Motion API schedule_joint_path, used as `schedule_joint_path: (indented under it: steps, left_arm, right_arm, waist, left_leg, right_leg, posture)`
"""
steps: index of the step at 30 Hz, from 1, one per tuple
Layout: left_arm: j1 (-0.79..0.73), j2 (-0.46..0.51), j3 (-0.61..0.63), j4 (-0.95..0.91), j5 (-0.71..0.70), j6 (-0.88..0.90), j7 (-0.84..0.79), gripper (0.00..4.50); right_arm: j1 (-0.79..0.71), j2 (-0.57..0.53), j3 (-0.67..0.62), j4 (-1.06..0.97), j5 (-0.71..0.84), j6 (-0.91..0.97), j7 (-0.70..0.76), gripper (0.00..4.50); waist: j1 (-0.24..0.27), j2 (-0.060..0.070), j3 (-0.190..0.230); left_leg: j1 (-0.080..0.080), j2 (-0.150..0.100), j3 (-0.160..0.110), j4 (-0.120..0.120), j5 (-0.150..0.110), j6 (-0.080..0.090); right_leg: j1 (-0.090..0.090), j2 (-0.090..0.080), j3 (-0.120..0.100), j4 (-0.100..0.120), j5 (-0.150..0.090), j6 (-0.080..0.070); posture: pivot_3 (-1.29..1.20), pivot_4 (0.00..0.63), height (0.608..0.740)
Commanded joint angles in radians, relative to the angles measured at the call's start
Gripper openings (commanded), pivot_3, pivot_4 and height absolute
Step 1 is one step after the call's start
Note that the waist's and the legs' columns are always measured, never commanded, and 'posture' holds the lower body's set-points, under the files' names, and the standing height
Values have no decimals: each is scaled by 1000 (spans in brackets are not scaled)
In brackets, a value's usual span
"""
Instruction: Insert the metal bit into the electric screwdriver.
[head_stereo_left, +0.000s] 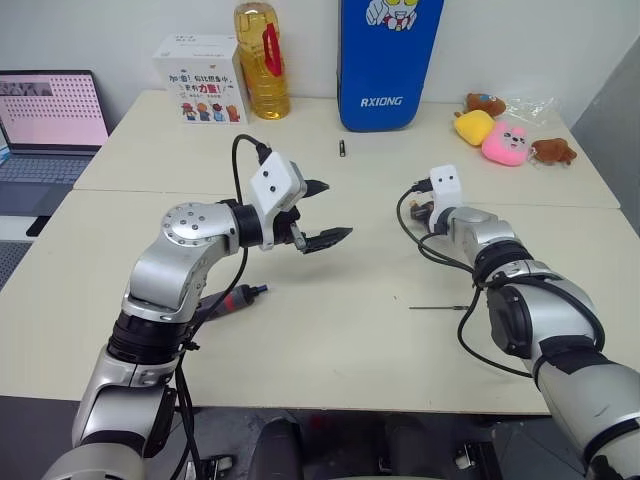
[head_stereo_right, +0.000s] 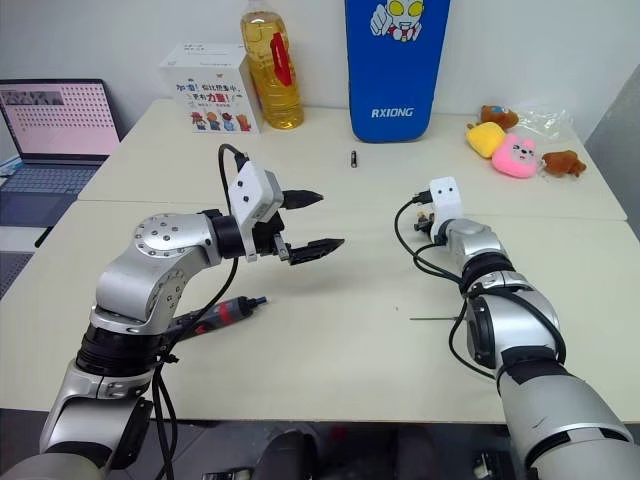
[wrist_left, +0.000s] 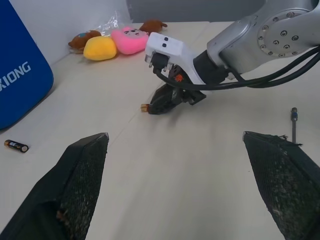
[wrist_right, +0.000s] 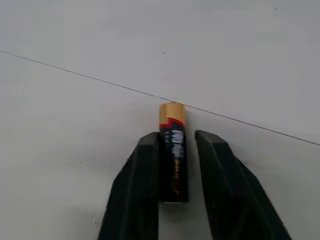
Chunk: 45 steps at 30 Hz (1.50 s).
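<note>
The metal bit (head_stereo_left: 435, 307) lies flat on the cream table (head_stereo_left: 340, 330), just to the left of my right forearm. The electric screwdriver (head_stereo_left: 235, 299), black with red accents, rests on the table beneath my left arm. My left gripper (head_stereo_left: 338, 209) hovers above the table's middle, open and empty. Farther right, my right gripper (wrist_right: 176, 134) is down at the table, closing on a black-and-gold battery (wrist_right: 173, 165) whose gold end sticks out past the fingertips. In the left wrist view, the right gripper (wrist_left: 159, 104) and the bit (wrist_left: 294, 125) both show.
A second battery (head_stereo_left: 341, 149) lies near the blue case (head_stereo_left: 385, 60) at the back. A laptop (head_stereo_left: 50, 120), a white box (head_stereo_left: 200, 78) and an oil bottle (head_stereo_left: 262, 60) stand at the back left. Plush toys (head_stereo_left: 500, 135) sit at the back right.
</note>
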Motion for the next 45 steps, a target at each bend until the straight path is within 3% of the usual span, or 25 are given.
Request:
schedule_joint_path:
  steps: [1,5,10,26,35,37,45]
  left_arm:
    - [-12,10,26,-30,-2,-12,3,4500]
    - [-15,7,23,-27,0,-16,3,4500]
    - [-16,1,20,-15,1,-24,0,4500]
    - [-4,2,20,-36,2,-11,3,4500]
    - [8,7,24,-56,-3,-1,7,4500]
    - [4,5,21,-54,-4,1,7,4500]
    - [10,7,21,-63,-8,5,9,4500]
  right_arm:
    - [-16,-26,-17,-18,11,3,-4,328]
    - [-21,-50,-64,-20,49,24,-35,328]
    - [-35,-87,-206,-29,158,50,-261,328]
    - [29,-106,-288,-17,199,16,-530,328]
    - [29,-98,-343,-17,244,33,-554,328]
    - [31,-100,-347,-16,249,32,-554,1028]
    - [17,-109,-357,-23,259,32,-553,2826]
  waist:
    - [0,0,0]
    - [2,0,0]
    - [2,0,0]
    - [1,0,0]
    - [0,0,0]
    - [0,0,0]
    - [5,0,0]
  left_leg:
    - [0,0,0,0,0,0]
    - [0,0,0,0,0,0]
    - [0,0,0,0,0,0]
    - [0,0,0,0,0,0]
    - [0,0,0,0,0,0]
    - [0,0,0,0,0,0]
    - [0,0,0,0,0,0]
  right_leg:
    - [0,0,0,0,0,0]
    - [0,0,0,0,0,0]
    - [0,0,0,0,0,0]
    - [0,0,0,0,0,0]
    - [0,0,0,0,0,0]
    - [0,0,0,0,0,0]
    - [1,0,0,-1,0,0]
  posture:
    - [0,150,740]
    - [0,150,740]
    - [0,150,740]
    - [0,150,740]
    - [0,150,740]
    - [0,150,740]
    - [0,150,740]
